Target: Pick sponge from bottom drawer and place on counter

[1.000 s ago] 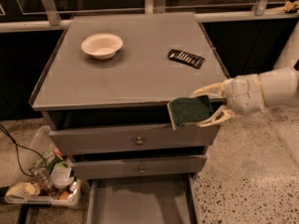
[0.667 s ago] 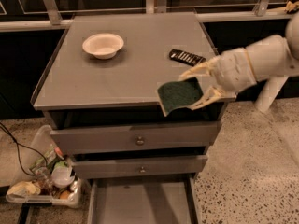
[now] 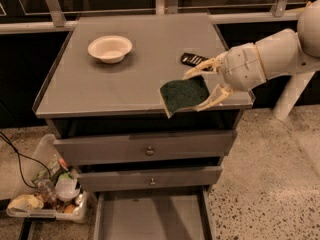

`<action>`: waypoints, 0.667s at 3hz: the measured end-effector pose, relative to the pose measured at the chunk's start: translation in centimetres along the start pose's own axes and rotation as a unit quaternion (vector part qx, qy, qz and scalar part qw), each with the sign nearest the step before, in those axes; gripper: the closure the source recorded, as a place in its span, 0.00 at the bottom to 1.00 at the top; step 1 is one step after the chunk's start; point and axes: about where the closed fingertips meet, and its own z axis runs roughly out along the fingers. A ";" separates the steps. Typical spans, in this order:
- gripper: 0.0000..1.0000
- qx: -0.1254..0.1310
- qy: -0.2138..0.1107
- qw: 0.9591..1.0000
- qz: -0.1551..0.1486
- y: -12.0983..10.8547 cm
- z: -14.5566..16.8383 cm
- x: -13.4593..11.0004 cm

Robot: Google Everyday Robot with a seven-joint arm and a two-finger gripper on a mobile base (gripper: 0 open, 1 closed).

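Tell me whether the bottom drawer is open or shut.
Open: the bottom drawer is pulled out, floor showing. The gripper holds the sponge above the counter's front edge.

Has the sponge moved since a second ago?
Yes. The sponge, held in the hand, has risen from in front of the top drawer to over the counter front edge, drifting slightly left.

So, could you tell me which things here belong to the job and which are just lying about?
Job: sponge, held by the gripper above the front edge of the counter; open bottom drawer.
Lying about: white bowl; black ridged object; tray of clutter on the floor.
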 end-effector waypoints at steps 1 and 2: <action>1.00 0.060 -0.028 0.997 0.027 1.3 0.6 -0.2; 1.00 0.140 -0.037 0.987 0.077 0.6 1.3 0.7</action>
